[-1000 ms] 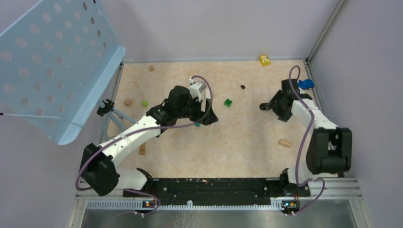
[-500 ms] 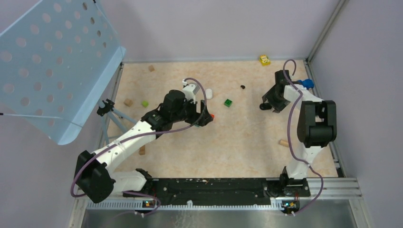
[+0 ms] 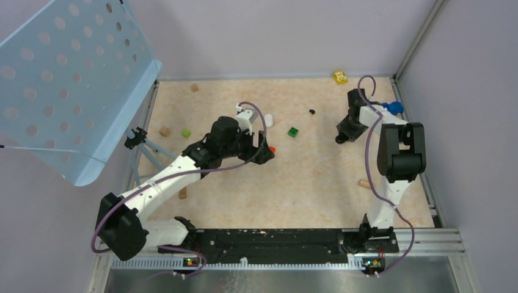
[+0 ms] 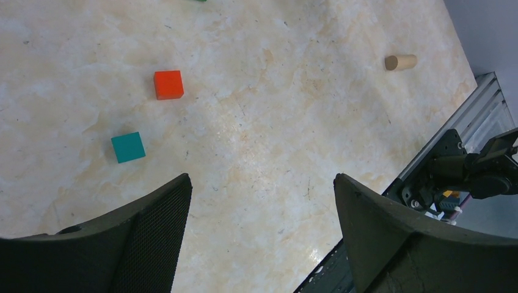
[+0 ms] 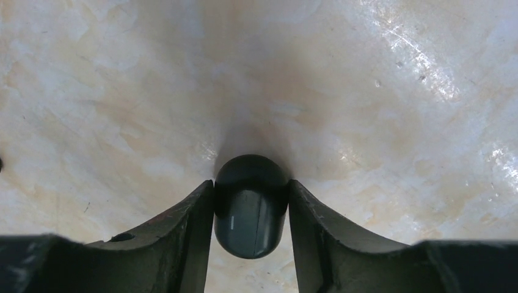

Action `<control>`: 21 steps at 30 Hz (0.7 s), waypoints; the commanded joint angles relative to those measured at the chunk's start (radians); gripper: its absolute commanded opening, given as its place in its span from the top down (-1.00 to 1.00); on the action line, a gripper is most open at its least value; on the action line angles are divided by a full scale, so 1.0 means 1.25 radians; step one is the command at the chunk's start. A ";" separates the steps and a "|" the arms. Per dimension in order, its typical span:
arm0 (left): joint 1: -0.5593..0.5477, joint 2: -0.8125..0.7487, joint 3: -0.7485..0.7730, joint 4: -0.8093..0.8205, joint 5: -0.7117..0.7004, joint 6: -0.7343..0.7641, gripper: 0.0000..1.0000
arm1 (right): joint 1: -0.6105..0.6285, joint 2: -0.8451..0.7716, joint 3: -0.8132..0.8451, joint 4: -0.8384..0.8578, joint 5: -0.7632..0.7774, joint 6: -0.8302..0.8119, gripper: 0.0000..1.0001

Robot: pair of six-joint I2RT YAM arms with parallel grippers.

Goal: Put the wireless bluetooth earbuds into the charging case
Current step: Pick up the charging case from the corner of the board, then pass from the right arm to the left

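None of the inserting looks done to us yet, and the job seems barely begun. Across the tabletop (image 3: pixel 317 177) the pieces lie well apart. Our left tool (image 4: pixel 261 189) hangs wide open above bare marble with nothing in it, a red cube (image 4: pixel 168 84) and a teal cube (image 4: pixel 128 147) ahead of it. Our right tool (image 5: pixel 250 192) is closed snugly on a dark rounded piece (image 5: pixel 249 210), low at the tabletop; we take it for the charging case, though we cannot be sure. One tiny black earbud (image 3: pixel 312 112) lies loose near the green cube (image 3: pixel 294 131), apart from both tools. A white rounded bit (image 3: pixel 269 120) lies beside the left arm — bud or case, we cannot tell. By our judgement what remains is opening the case, gathering the buds and seating them. We can read no brand or writing anywhere — only a short white mark shows on the dark piece
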 commanded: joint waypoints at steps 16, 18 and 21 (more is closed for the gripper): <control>0.007 0.103 0.060 -0.033 0.039 -0.048 -0.85 | 0.192 -0.266 -0.301 0.257 -0.291 -0.128 0.57; 0.009 0.093 0.048 -0.036 0.043 -0.066 -0.86 | 0.256 -0.299 -0.350 0.279 -0.297 -0.112 0.57; 0.008 0.075 0.011 -0.011 0.072 -0.101 -0.89 | 0.338 -0.334 -0.443 0.371 -0.331 -0.068 0.58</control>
